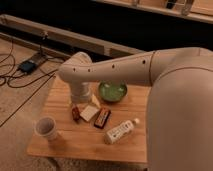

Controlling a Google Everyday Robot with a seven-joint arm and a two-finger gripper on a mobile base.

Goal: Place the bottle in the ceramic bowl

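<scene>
Showing the approach stage of a pick-and-place task: the bottle lies on its side near the front right of the wooden table, cap toward the right, well apart from the gripper and not yet lifted. The ceramic bowl stands behind the bottle, toward the rear of the table. The gripper hangs at the end of the arm over the table's left-centre, just beside the bowl's left rim and above a cluster of small items: a brown packet, a pale flat packet and a dark snack bar. Whether the gripper is apart or together cannot be told from this view. Nothing is seen held, and contact with the items beneath is unclear. A white paper cup stands at the front left. Judged from this layout, the gripper should pass over the cluster to the bottle, turn to close across the narrow body, not along its length, and grasp near the middle so the bottle stays level. The snack bar lies near the bottle's base, so the descent should keep clear of it.
</scene>
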